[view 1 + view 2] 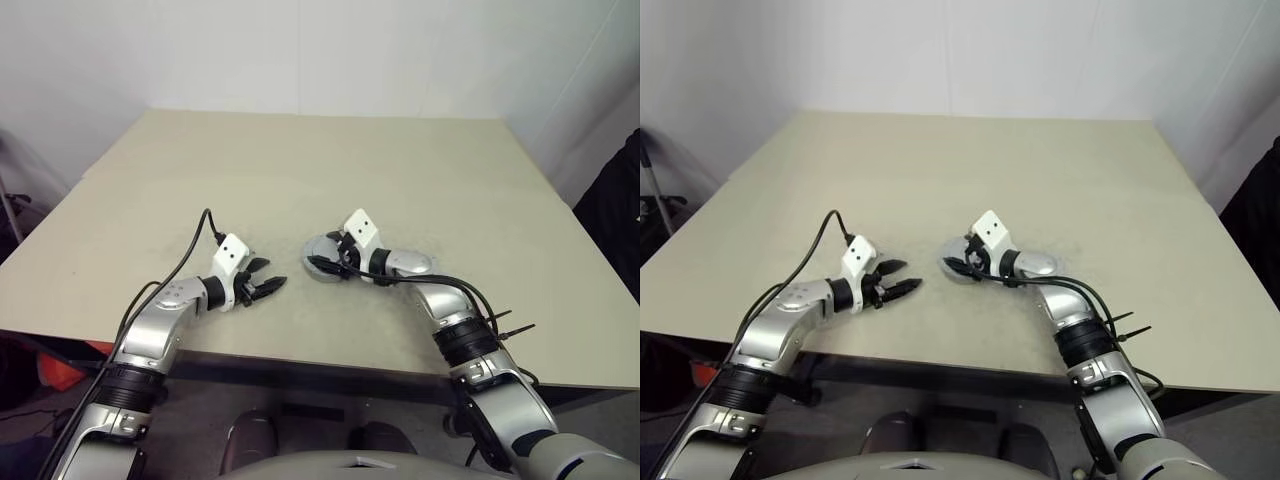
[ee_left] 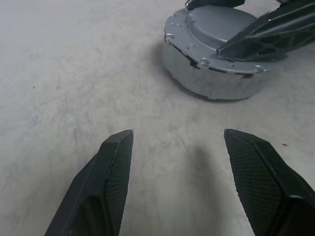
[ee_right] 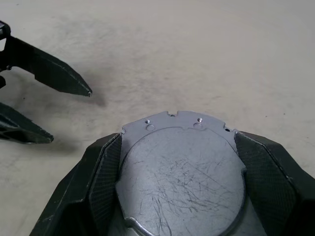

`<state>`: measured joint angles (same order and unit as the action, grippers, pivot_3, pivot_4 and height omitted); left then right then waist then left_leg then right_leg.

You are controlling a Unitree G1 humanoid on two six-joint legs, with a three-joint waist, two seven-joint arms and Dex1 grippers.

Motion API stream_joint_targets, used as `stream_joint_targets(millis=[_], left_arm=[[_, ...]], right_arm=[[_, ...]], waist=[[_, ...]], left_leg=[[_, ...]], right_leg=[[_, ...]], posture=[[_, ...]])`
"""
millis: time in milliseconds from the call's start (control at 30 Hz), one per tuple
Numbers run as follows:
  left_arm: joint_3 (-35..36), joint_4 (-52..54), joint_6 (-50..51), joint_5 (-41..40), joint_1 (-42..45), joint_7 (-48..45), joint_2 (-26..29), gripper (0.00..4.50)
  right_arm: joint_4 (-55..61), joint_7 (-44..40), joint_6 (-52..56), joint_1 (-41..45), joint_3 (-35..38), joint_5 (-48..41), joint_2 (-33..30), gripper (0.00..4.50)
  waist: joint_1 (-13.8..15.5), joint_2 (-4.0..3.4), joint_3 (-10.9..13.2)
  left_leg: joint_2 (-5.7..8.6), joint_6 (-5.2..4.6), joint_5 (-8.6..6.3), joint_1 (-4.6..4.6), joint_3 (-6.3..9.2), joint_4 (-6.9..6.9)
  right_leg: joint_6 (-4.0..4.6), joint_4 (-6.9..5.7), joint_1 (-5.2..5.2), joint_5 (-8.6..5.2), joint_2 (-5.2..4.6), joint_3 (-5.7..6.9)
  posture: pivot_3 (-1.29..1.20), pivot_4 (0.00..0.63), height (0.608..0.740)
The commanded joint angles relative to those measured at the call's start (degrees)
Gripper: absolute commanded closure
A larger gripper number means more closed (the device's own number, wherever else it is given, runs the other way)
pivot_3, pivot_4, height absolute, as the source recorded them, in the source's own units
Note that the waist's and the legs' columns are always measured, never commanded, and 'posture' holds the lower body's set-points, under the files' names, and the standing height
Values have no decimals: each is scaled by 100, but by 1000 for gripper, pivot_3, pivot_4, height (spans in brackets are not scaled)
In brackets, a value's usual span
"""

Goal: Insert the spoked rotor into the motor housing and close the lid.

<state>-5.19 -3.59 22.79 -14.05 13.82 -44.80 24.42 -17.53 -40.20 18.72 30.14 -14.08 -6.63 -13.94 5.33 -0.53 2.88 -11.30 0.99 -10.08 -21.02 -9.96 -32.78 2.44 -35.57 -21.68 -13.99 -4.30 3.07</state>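
Observation:
The motor housing (image 2: pixel 211 81) is a round silver casing standing on the table just right of centre. A flat silver lid (image 3: pixel 182 182) with scratches sits on top of it. My right gripper (image 1: pixel 326 258) reaches in from the right, its two black fingers (image 3: pixel 268 172) pressed against opposite sides of the lid's raised part. My left gripper (image 1: pixel 273 274) hovers low over the table a short way left of the housing. It is open with nothing between its fingers (image 2: pixel 115 167), and it points at the housing. The spoked rotor is hidden.
The beige table (image 1: pixel 300 160) is wide, with bare surface behind and to both sides of the housing. Its front edge runs close below both grippers. A black cable (image 1: pixel 190 255) loops from the left wrist over that edge.

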Motion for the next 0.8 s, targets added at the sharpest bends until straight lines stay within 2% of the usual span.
stream_joint_targets(millis=[33,433,800], left_arm=[[43,286,-31,-15,17,37,30,1377],[12,361,29,-8,13,76,18,1377],[-4,299,17,-8,49,56,11,1377]], right_arm=[[-47,37,-195,190,120,42,39,1289],[-421,-97,13,59,182,-42,-17,1289],[-510,-327,175,77,245,-58,-123,1289]], waist=[[0,0,0],[2,1,0],[19,1,-1]], left_leg=[[0,0,0,1,0,0],[-1,-1,0,4,0,-3],[0,-18,-11,43,1,-2]], right_leg=[[1,-1,0,0,0,0],[3,-4,3,2,0,0],[2,1,46,1,-1,0]], posture=[[0,0,740],[0,0,740],[0,0,740]])
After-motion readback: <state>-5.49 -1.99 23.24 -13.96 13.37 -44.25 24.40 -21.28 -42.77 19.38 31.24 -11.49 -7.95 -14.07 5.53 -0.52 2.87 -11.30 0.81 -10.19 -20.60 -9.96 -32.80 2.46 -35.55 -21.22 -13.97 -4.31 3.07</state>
